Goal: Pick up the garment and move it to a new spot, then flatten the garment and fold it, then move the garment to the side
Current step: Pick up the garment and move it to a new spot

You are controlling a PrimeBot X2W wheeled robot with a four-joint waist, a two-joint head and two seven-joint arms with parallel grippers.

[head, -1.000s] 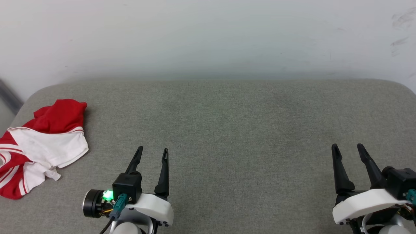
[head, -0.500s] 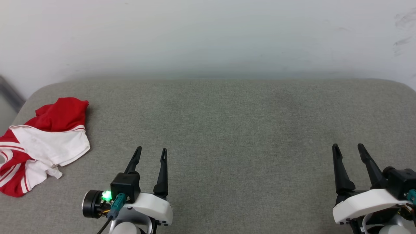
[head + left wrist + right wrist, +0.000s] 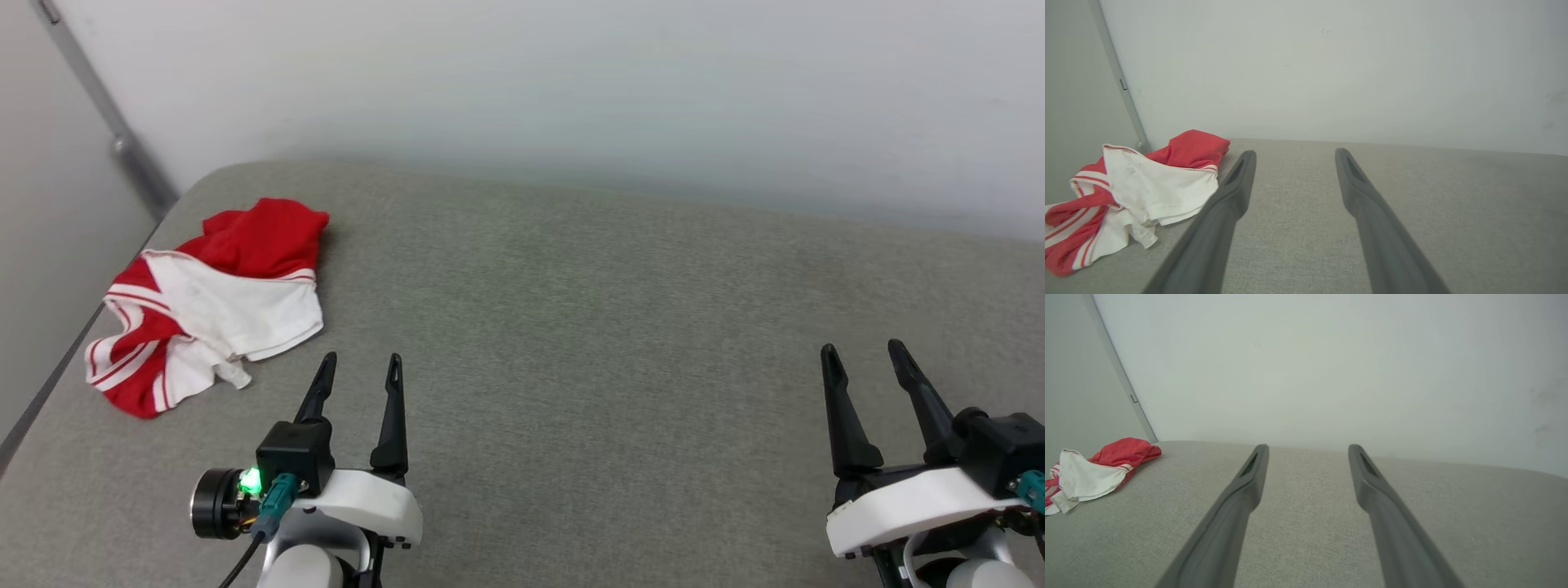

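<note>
A: Spotted anything different from a second ago?

B: Just a swing of the whole upper body to the left, head camera and hands with it. Hence the garment sitting further right and higher in the head view, plus more of the grey metal strip on the wall in shot. Same crumpled heap, same folds, so no real move of the cloth itself. Not so the left hand and the right hand: moving level above the grey tabletop, both spread wide, gripping nothing.

A: Whereabouts for the garment, then?

B: Flat on the tabletop, ahead of the left hand and off to its left, near but not touching. Right hand well apart, way over to the right of the left hand.

A: Pointing which way?

B: Long axis on a diagonal. Bunched plain-red end farthest from the left hand, aimed at the wall. Red-and-white striped end trailing back toward the robot's side, further left of the left hand. White sleeve section draped across the middle, loose white edge closest to the left hand.
</note>
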